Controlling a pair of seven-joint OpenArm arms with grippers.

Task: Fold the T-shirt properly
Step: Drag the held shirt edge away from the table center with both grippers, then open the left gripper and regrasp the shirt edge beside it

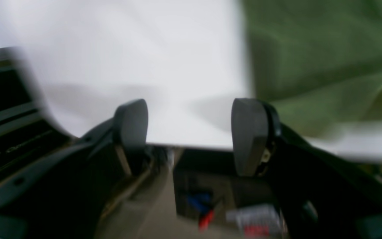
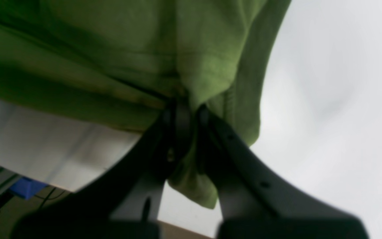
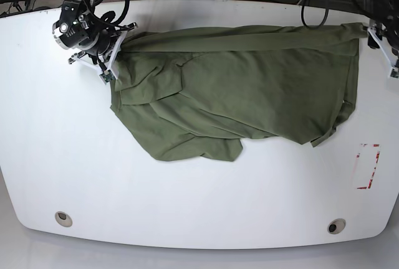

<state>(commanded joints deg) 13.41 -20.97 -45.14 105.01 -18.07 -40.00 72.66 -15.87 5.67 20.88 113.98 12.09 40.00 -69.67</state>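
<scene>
The T-shirt lies rumpled across the far half of the white bench, reaching from about ten o'clock over to two o'clock, with a loose flap sagging toward the centre. No neat fold shows anywhere; the cloth is bunched and creased, one edge drawn fairly straight along the far side. By my reading the job is at the spreading stage, and every real fold is yet to come.

Over at ten o'clock, the right gripper has its jaws pinched tight on a bunched bit of green fabric, with cloth hanging below the pinch and draping off to the upper left in the wrist view. Which corner or sleeve that is, I cannot tell.

At two o'clock, the left gripper has its jaws wide apart and holding nothing. The shirt's edge sits just beside them, toward one o'clock in its blurred wrist view, bare bench between the pads.
</scene>
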